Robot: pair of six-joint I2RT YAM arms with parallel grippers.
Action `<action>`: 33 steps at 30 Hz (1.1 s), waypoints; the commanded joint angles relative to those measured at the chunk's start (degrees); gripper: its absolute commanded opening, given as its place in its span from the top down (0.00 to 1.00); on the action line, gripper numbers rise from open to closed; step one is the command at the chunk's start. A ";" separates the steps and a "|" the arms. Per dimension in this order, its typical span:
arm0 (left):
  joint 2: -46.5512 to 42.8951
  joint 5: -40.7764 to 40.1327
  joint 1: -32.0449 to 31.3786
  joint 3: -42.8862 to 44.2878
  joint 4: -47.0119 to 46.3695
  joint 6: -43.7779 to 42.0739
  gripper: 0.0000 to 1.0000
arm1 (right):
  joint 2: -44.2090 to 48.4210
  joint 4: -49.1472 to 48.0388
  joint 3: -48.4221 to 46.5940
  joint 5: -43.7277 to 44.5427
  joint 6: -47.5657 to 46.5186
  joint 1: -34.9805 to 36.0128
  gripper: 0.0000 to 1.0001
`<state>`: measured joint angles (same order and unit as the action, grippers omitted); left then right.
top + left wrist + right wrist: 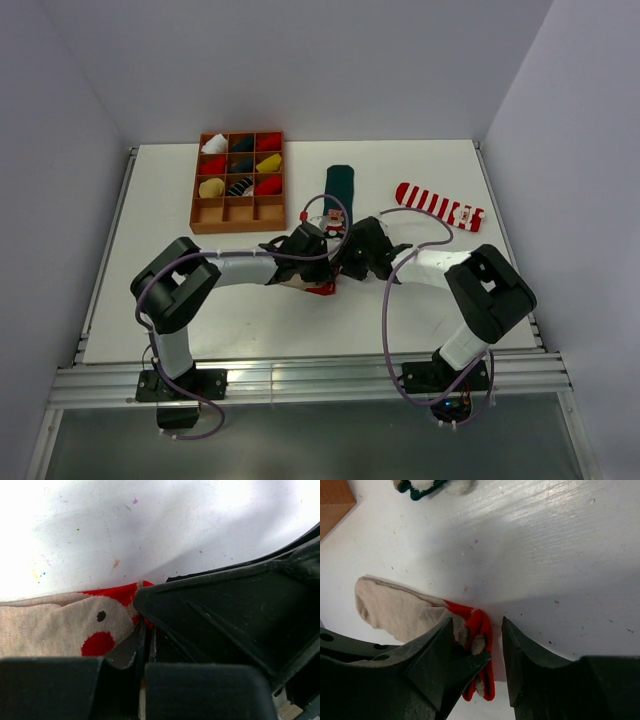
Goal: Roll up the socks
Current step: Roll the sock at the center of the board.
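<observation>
The beige sock [395, 612] lies flat on the white table, its face with a red nose [97, 642] showing in the left wrist view. My left gripper [143, 640] is shut on its red toe [482, 625], which is bunched and folded up. My right gripper [477, 630] is open, one finger on each side of that red toe, right against the left gripper's tip. In the top view both grippers [312, 250] [352, 262] meet at mid-table over the sock [322, 288]. The dark green sock [343, 190] and the red-and-white striped sock [438, 205] lie flat farther back.
A brown compartment box [238, 180] with several rolled bundles stands at the back left. Its corner [332, 502] shows in the right wrist view. Grey walls enclose the table [195, 326] on three sides.
</observation>
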<state>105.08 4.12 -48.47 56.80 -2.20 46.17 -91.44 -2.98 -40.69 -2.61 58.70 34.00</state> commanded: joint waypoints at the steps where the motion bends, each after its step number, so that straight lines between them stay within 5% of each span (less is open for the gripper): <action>1: -1.72 -1.57 -0.58 -0.46 -2.20 -1.79 0.98 | -0.49 1.05 -2.64 -1.34 0.80 1.07 0.49; 10: -1.19 -2.97 -1.80 0.33 -1.85 -3.37 0.97 | -1.90 4.11 -4.93 -1.78 0.72 1.77 0.60; 16: -1.37 -3.86 -2.33 0.68 -1.14 -4.25 0.94 | -2.43 7.02 -6.25 -1.08 0.81 1.86 0.81; 20: -2.77 -5.68 -3.12 0.60 -0.09 -5.21 0.84 | -3.04 9.57 -7.39 -0.03 0.80 1.86 0.97; 24: -5.49 -10.44 -4.88 0.07 1.84 -6.18 0.69 | -3.57 10.98 -8.00 0.33 0.81 1.86 1.00; 33: -7.26 -24.06 -11.73 0.77 6.24 -8.47 0.66 | -4.10 12.03 -8.44 0.59 0.81 1.86 1.00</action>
<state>99.70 -13.74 -57.39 56.53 3.53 40.03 -94.72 7.75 -46.94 -2.79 59.16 34.87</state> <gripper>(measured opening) 0.340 0.043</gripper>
